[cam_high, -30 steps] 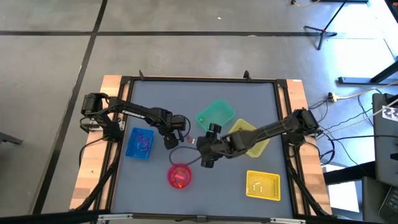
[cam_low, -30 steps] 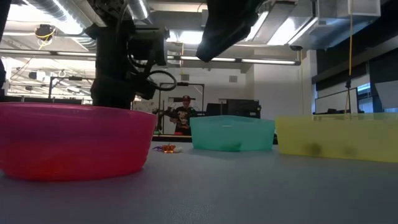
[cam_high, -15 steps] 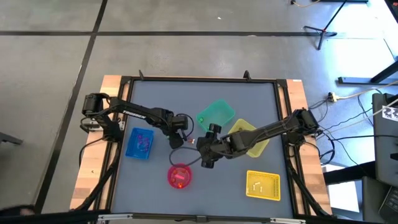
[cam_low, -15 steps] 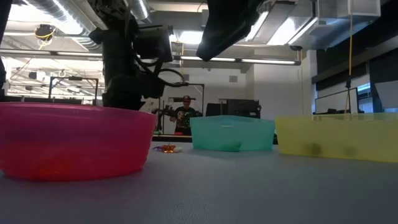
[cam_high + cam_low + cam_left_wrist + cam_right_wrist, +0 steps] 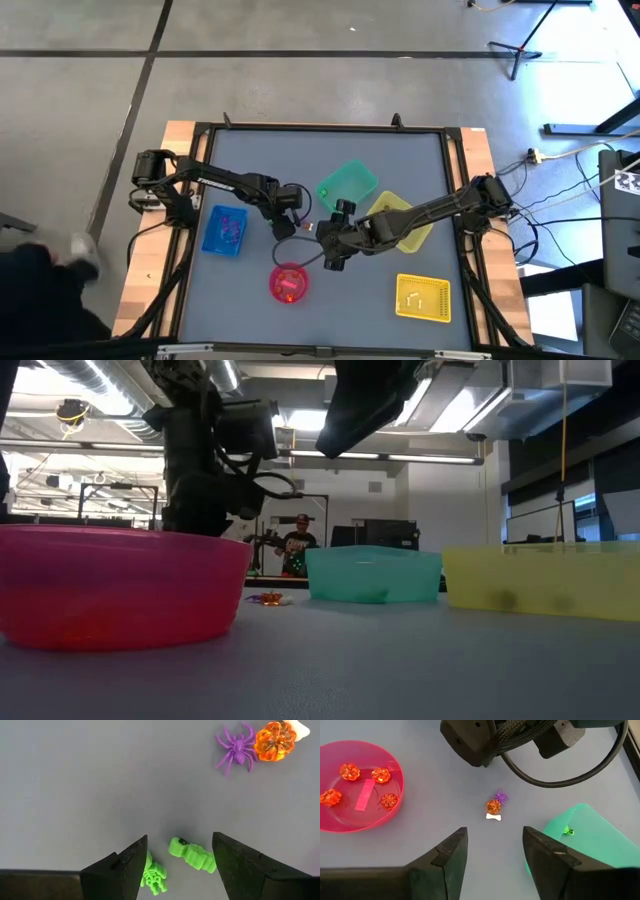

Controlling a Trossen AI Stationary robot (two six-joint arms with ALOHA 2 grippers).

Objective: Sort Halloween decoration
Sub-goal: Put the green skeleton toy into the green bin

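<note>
The left gripper (image 5: 177, 857) hangs low over the grey worktop (image 5: 90, 780) with its jaws spread and nothing between them. Directly beneath it lie two small bright green plastic trinkets: a blocky green figure (image 5: 192, 856) in the gap near one finger, and a green skeleton-like piece (image 5: 154, 876) partly tucked under the other. The blocky one lies slantwise across the gap, so I'd guess a small turn of the wrist would be needed to close across its narrow side, not along its length.

Further out from that gripper sit a purple plastic spider (image 5: 237, 746), a translucent orange pumpkin (image 5: 274, 741) touching it, and a small white bone (image 5: 494, 817) just beside the pumpkin.

The right gripper (image 5: 494, 852) hovers higher, also spread and empty, looking down on the same little cluster. To one side of it is the round pink plastic bowl (image 5: 395, 780), already holding several orange pumpkins; to the other, the green plastic bin (image 5: 590, 840) with one green piece inside.

The left arm is plainly nearer the green pieces, and the green bin (image 5: 347, 185) lies just beyond.
</note>
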